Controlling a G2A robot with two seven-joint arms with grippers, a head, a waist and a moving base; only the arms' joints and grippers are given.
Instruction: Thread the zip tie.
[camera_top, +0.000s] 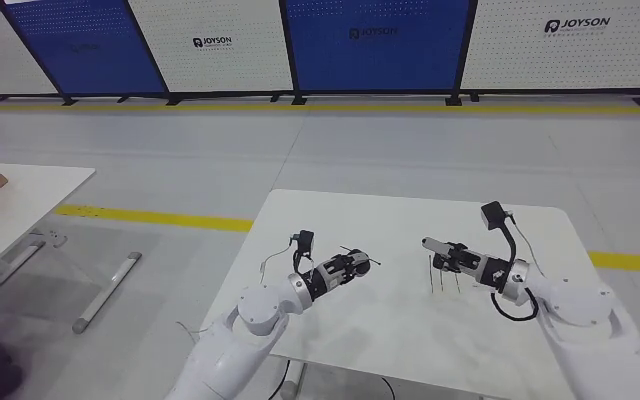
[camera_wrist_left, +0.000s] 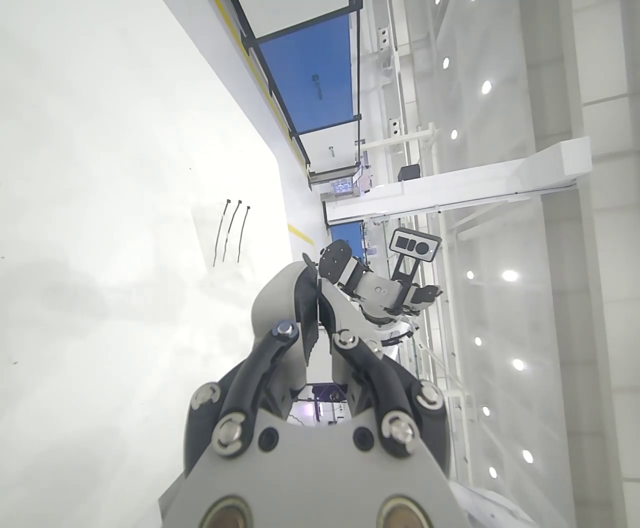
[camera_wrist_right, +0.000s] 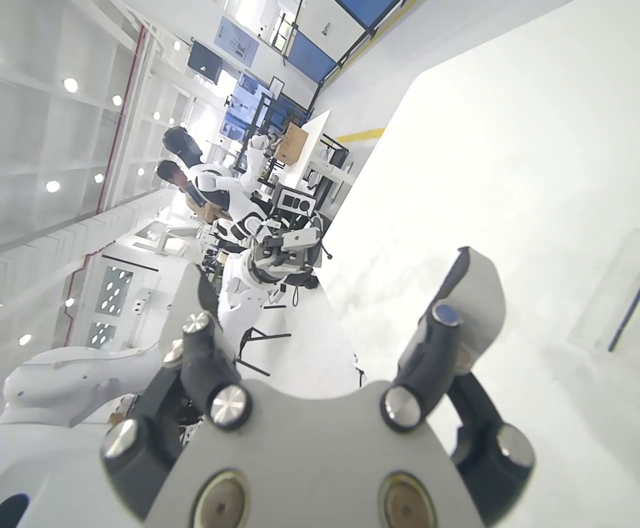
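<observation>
On the white table (camera_top: 400, 340), my left gripper (camera_top: 358, 262) is shut on a thin black zip tie (camera_top: 366, 257) that sticks out on both sides of its tip. In the left wrist view its fingers (camera_wrist_left: 300, 305) are pressed together. My right gripper (camera_top: 428, 243) hovers opposite it, a short gap away, and is open with nothing between its fingers (camera_wrist_right: 475, 280). Three more black zip ties (camera_top: 443, 281) lie side by side on the table below the right gripper, and they show again as three zip ties (camera_wrist_left: 230, 230) beyond my left gripper.
The table's front edge (camera_top: 380, 372) runs close under both arms. A second white table (camera_top: 40, 190) stands at the far left. Blue and white partition panels (camera_top: 380, 45) line the back, across open floor with a yellow line (camera_top: 150, 216).
</observation>
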